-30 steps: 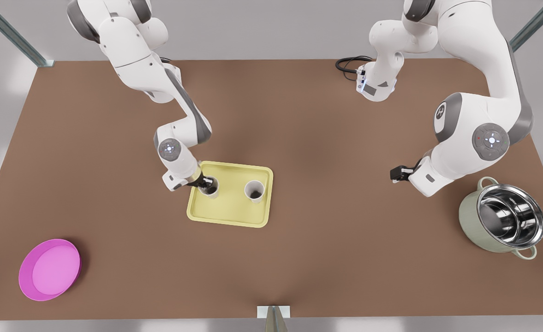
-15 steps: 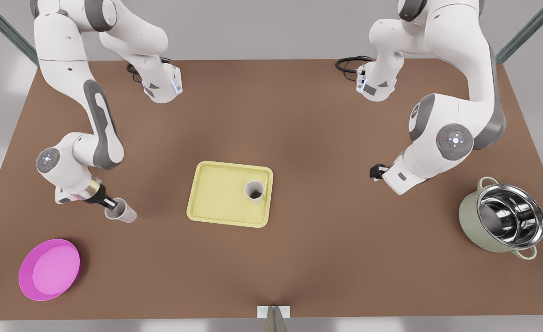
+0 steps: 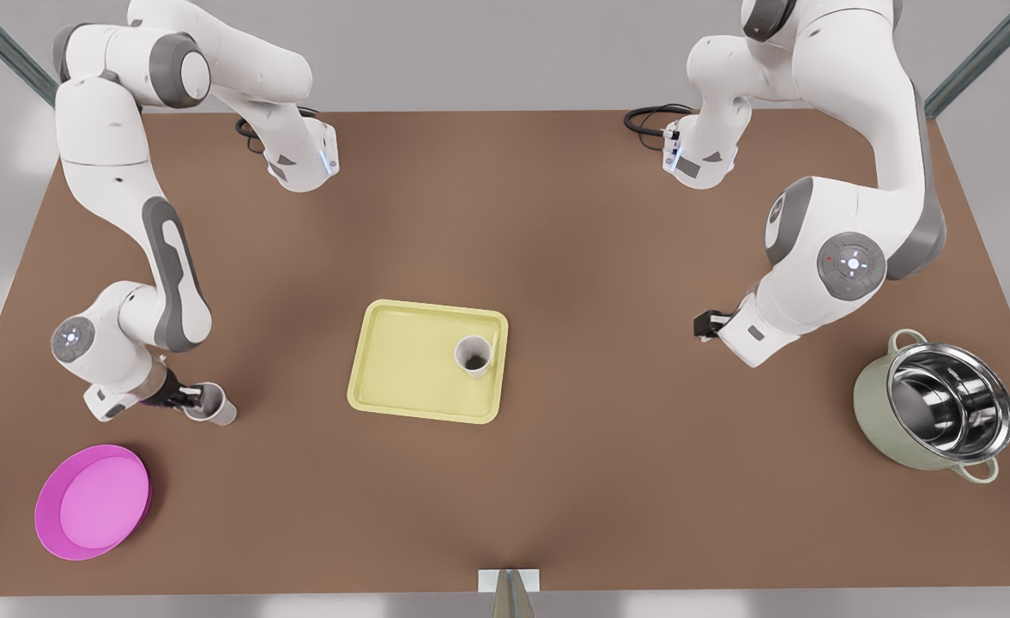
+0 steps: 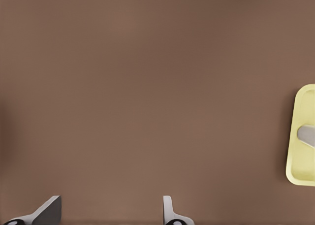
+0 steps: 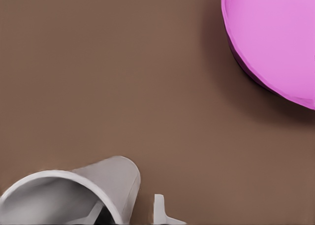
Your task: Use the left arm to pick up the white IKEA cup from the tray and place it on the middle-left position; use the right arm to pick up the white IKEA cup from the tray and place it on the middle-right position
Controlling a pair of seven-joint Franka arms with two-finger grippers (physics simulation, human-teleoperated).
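Progress is judged at roughly half: one white cup [image 3: 213, 407] is found off the tray [image 3: 402, 378], on the front view's left side of the table [image 3: 556, 215], near the pink plate [image 3: 93, 502]. The right gripper's fingers stand open at its rim, with one finger inside the cup and the other [image 5: 158, 209] outside the wall. The cup is seen leaning, but it is set down and the fingers have opened to release it. The second cup [image 3: 474, 354] is left upright midway along the tray's right side. The left gripper [image 3: 704, 324] is held above bare table at the front view's right, its fingers [image 4: 49, 208] spread with nothing between them; that pick and placement are left to do.
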